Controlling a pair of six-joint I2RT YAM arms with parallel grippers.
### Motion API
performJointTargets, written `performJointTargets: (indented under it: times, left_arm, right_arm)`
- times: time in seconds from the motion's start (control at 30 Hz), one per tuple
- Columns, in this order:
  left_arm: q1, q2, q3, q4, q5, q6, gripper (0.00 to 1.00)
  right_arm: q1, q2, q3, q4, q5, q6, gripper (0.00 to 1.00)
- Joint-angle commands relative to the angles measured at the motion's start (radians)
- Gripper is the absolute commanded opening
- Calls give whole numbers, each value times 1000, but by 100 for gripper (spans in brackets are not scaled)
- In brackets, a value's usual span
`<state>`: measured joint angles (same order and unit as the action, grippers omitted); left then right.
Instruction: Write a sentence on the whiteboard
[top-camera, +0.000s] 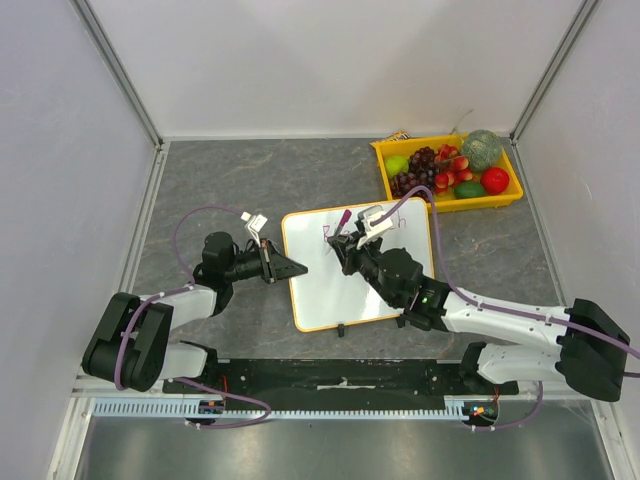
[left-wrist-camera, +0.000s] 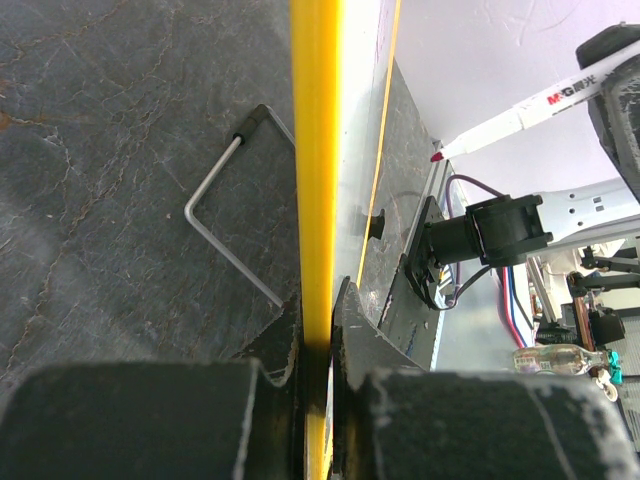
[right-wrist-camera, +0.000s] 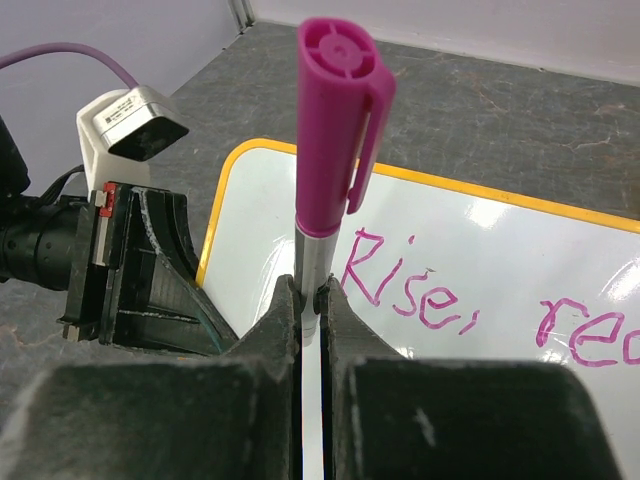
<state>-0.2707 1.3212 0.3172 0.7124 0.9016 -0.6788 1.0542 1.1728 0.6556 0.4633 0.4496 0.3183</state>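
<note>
The whiteboard (top-camera: 335, 285) lies on the grey desk (top-camera: 230, 180), and everything else is arranged around it. Along its far edge runs the sentence (right-wrist-camera: 400, 285) in pinkish-red: "Rise," reads clearly in the right wrist view, with the start of a second word beside it. Anything lower on the board is hidden under the arm.

The marker (right-wrist-camera: 335, 120) stands over the board just below that writing, cap end up and tip down. The right claw (right-wrist-camera: 310, 295) is clamped on its barrel, low near the cap, which I'd guess keeps the tip steady for the strokes. From the left wrist view the tip sits close over the white face, though I cannot tell whether it touches.

At the board's left edge the left claw (left-wrist-camera: 318, 300) is pinched shut on the yellow rim, most likely so the board does not slide under the marker's push.

Beyond the board's far right corner sits a yellow tray (top-camera: 470, 205) of fruit, apart from the work.
</note>
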Motion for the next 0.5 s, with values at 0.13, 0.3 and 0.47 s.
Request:
performJointTargets:
  times: [0.13,0.3,0.47]
  left_arm:
    - [2,35,-12,-117,-179,179,2]
    - [2,36,-10,-117,-179,177,2]
    - [2,35,-10,-119,-178,179,2]
  right_arm:
    - [7,56,16,112,69,-13,0]
    - [7,73,15,121,83,-7,0]
    - [7,85,13,118,95,-12,0]
